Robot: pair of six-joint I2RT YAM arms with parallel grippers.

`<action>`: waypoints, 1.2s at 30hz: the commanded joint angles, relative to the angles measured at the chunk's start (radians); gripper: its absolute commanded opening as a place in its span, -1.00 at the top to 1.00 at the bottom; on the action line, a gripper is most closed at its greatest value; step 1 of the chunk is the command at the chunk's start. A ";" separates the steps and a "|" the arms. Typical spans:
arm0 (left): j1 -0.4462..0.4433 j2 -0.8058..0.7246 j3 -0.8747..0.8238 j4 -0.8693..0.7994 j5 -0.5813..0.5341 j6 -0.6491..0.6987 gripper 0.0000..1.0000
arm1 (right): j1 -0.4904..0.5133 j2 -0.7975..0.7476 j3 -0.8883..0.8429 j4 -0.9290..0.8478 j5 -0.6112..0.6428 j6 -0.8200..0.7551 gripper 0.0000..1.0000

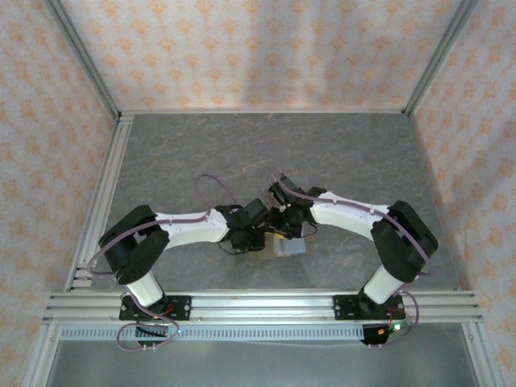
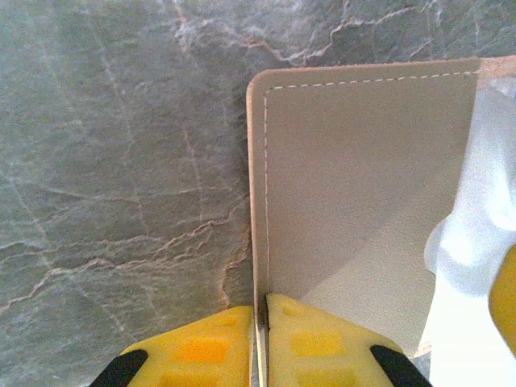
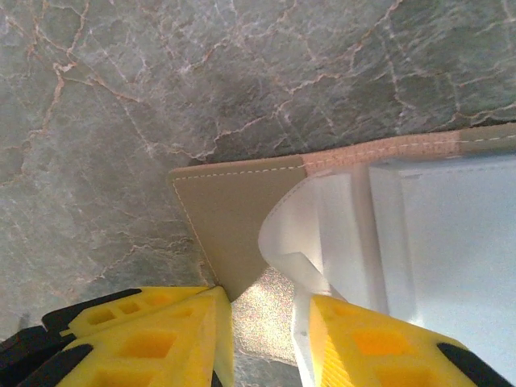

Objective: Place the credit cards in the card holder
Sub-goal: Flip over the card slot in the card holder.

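The card holder (image 2: 363, 177) is a tan stitched pouch, spread open on the table near the front edge, between the two arms (image 1: 292, 247). My left gripper (image 2: 262, 302) is nearly shut on the edge of its tan flap, which stands upright between the yellow fingers. My right gripper (image 3: 266, 297) is open. Its left finger is at the corner of the tan flap (image 3: 234, 210), and its right finger rests against the pale translucent inner sleeve (image 3: 419, 234). In the top view the two grippers meet over the holder, left (image 1: 255, 236) and right (image 1: 282, 228). The credit cards are out of view.
The grey marbled table (image 1: 242, 153) stretches far and wide behind the arms. Patterned walls close it in on three sides. An aluminium rail (image 1: 258, 305) runs along the near edge just in front of the holder. A yellow finger of the right gripper shows at the left wrist view's edge (image 2: 506, 298).
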State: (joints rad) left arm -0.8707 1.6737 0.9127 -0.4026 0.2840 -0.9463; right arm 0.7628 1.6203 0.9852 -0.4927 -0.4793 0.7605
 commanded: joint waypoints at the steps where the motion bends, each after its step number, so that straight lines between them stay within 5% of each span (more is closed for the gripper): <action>1: -0.011 -0.026 -0.025 0.018 0.000 -0.011 0.75 | 0.010 0.022 0.030 0.095 -0.054 0.044 0.30; 13: -0.011 -0.023 -0.025 0.018 -0.004 0.000 0.72 | 0.078 0.082 0.154 0.091 -0.056 0.096 0.24; 36: 0.004 -0.213 -0.049 -0.067 -0.088 -0.038 0.72 | 0.069 0.059 0.110 0.092 -0.020 0.172 0.12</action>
State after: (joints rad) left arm -0.8642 1.5043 0.8627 -0.4541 0.2455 -0.9791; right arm 0.8181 1.6913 1.0882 -0.4225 -0.4873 0.9237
